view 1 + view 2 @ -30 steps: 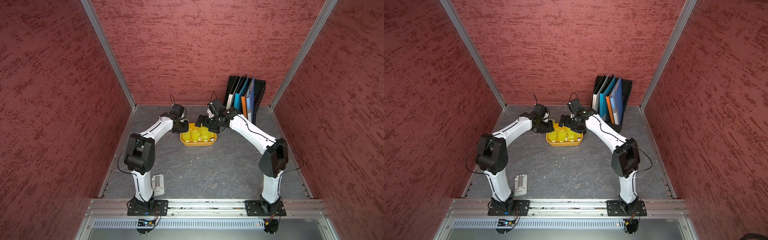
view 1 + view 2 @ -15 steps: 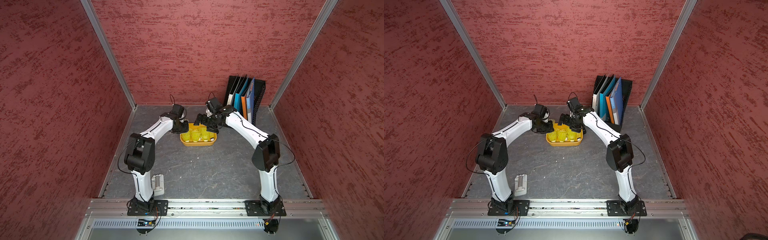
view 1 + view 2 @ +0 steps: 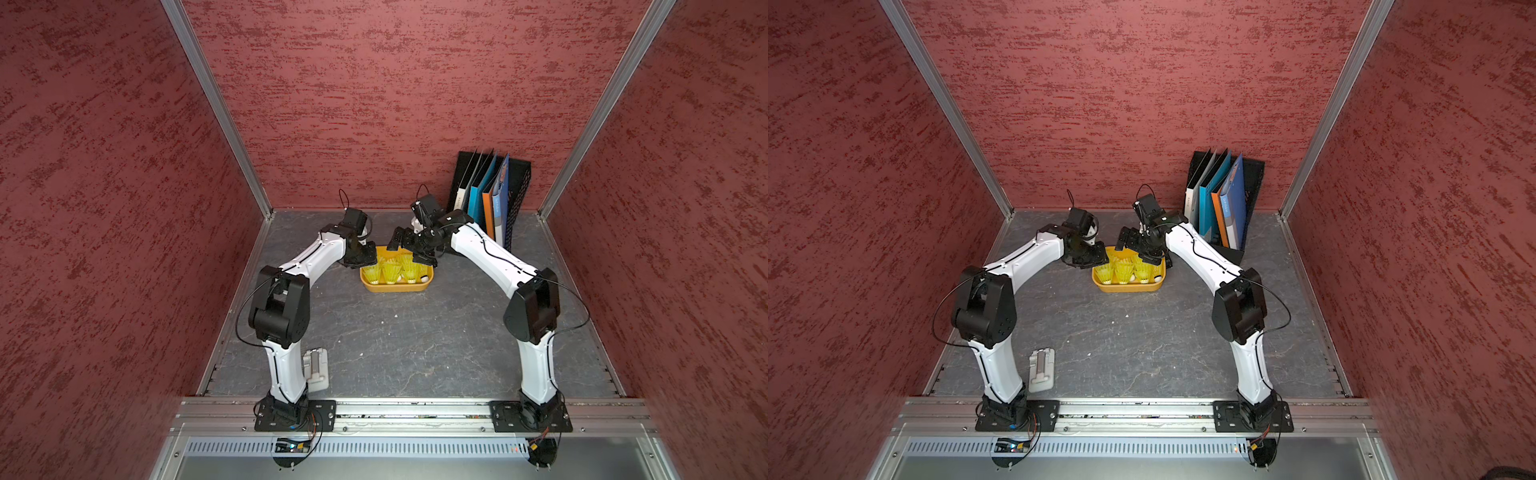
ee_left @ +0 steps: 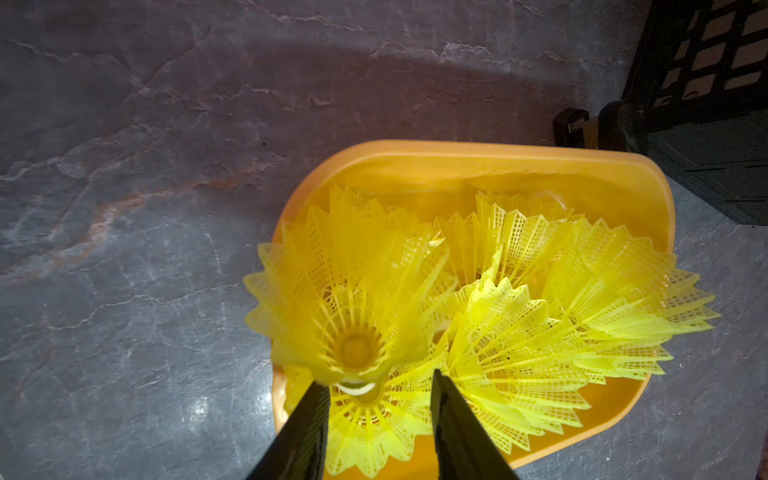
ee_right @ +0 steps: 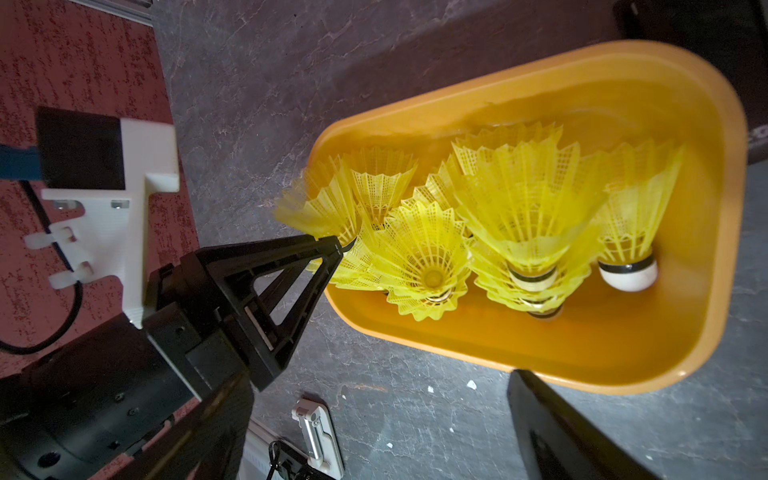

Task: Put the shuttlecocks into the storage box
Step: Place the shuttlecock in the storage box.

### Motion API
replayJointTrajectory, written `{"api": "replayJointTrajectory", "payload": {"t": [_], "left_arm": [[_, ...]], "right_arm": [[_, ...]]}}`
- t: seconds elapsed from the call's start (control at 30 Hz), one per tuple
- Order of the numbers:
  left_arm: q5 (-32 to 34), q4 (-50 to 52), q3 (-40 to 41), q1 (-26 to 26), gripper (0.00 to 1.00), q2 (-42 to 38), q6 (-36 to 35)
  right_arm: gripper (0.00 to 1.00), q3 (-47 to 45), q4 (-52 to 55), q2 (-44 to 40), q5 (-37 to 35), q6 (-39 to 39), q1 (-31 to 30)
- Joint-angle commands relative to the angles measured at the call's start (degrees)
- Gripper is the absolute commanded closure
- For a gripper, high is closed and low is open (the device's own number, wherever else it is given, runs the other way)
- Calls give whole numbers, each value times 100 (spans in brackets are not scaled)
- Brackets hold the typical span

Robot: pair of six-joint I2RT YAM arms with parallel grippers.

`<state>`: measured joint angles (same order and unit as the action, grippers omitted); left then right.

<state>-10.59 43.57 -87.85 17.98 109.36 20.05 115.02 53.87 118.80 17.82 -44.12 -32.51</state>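
The orange-yellow storage box (image 3: 397, 287) (image 3: 1128, 289) sits at the back middle of the floor. It holds several neon yellow shuttlecocks (image 3: 390, 271) (image 3: 1123, 271), most of them standing nested in stacks (image 5: 523, 208). My left gripper (image 3: 366, 260) (image 3: 1099, 258) (image 4: 378, 399) hovers over the box's left end with its jaws parted. A blurred shuttlecock (image 4: 353, 328) (image 5: 316, 208) is just off its fingertips, ungripped, above another one lying in the box (image 4: 457, 160). My right gripper (image 3: 409, 249) (image 3: 1138, 249) (image 5: 380, 378) is wide open and empty above the box's (image 5: 582, 83) far right side.
A black mesh file rack with folders (image 3: 494, 195) (image 3: 1225, 195) (image 4: 706, 62) stands at the back right, close behind my right arm. A small grey-white clip-like device (image 3: 316, 370) (image 3: 1042, 370) (image 5: 316, 432) lies near my left arm's base. Red walls enclose three sides.
My left gripper's jaws have parted from shut and let a shuttlecock go over the box's left end. My right arm has shifted slightly and its gripper is still wide open.
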Motion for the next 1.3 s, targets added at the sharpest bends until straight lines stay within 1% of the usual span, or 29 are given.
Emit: {"api": "replayJointTrajectory", "payload": {"t": [0.0,0.13,0.23,0.3,0.57,0.67,0.7,0.73,0.93,1.03,1.17,1.27], "left_arm": [[-105,90,-162,-55,57,-260,119],[-173,70,-114,-89,55,-455,233],[-294,64,-103,-117,51,-568,289],[-409,109,-122,-143,46,-613,289],[-923,240,32,-353,43,-840,374],[-1123,171,165,-463,40,-978,477],[-1150,153,217,-487,25,-1048,489],[-1164,139,260,-503,1,-1104,493],[-1138,-37,731,-648,0,-1612,539],[-1318,-324,1081,-778,0,-1917,642],[-1644,-807,1545,-965,0,-2346,712],[-1675,-980,1750,-1076,0,-2595,730]], "right_arm": [[2,200,71,11,-11,15,19],[2,228,80,-23,-114,41,17],[1,240,98,-33,-173,68,18],[2,245,91,-24,-197,78,21],[2,498,194,121,-227,192,44],[2,606,228,177,-224,274,52],[1,637,253,194,-227,298,55],[2,659,280,192,-234,326,64],[2,658,386,106,-412,517,79],[2,508,367,-50,-534,697,80],[1,73,169,-424,-689,986,78],[1,-418,-139,-773,-745,1142,97]]}}
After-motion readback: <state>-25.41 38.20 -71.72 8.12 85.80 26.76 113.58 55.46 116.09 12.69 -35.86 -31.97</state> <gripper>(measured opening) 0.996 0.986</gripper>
